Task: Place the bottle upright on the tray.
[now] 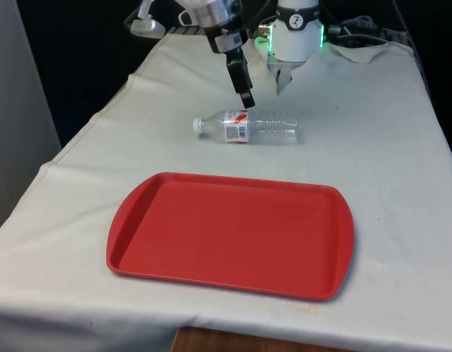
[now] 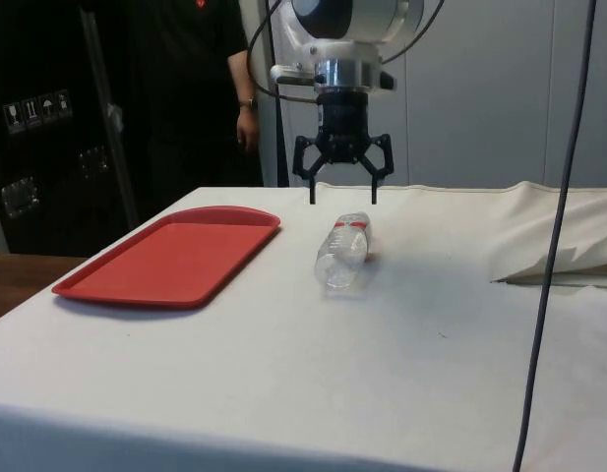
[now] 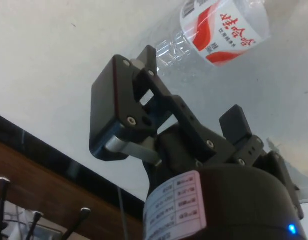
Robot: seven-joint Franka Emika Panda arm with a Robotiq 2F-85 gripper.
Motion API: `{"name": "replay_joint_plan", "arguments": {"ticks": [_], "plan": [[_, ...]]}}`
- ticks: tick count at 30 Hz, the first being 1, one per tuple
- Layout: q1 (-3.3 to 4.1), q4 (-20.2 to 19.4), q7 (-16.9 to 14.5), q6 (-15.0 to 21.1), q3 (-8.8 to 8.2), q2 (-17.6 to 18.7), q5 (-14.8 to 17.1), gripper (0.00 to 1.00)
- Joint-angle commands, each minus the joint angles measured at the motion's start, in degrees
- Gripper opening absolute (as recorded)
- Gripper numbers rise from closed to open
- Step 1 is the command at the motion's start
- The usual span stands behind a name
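Observation:
A clear plastic bottle (image 1: 251,127) with a white cap and a red-and-white label lies on its side on the white cloth, cap towards the front view's left. My gripper (image 1: 246,100) hangs open just above the bottle's labelled part, not touching it. From the side, the gripper (image 2: 342,200) has its two fingers spread wide over the bottle (image 2: 344,251). In the wrist view the label end of the bottle (image 3: 218,25) lies beyond the gripper (image 3: 186,85). The red tray (image 1: 233,235) sits flat and bare, nearer the table's front edge than the bottle.
A person (image 2: 210,88) in dark clothes stands behind the table's far side. A rumpled fold of cloth (image 2: 564,241) rises behind the bottle, on the side away from the tray (image 2: 175,256). The table's front edge runs just past the tray.

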Motion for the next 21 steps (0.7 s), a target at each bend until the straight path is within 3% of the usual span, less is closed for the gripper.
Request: {"name": "replay_joint_plan", "arguments": {"ticks": [1, 3, 4, 12, 13, 14, 21], "plan": [[-0.40, 0.3, -1.0, -0.7, 0.06, 0.3, 1.5, 1.00], [0.00, 0.1, -0.5, -0.3, -0.29, 0.3, 0.7, 1.00], [-0.40, 0.5, -1.4, -0.9, -0.23, 0.6, 2.2, 1.00], [-0.57, 1.3, -2.8, -2.4, -1.49, 1.9, 4.8, 1.00], [-0.11, 1.0, -2.1, -1.8, -1.72, 1.9, 3.8, 1.00], [-0.57, 1.4, -3.0, -2.6, -1.66, 2.1, 5.1, 1.00], [-0.63, 2.3, -4.4, -4.3, -3.09, 3.3, 7.0, 1.00]]}}
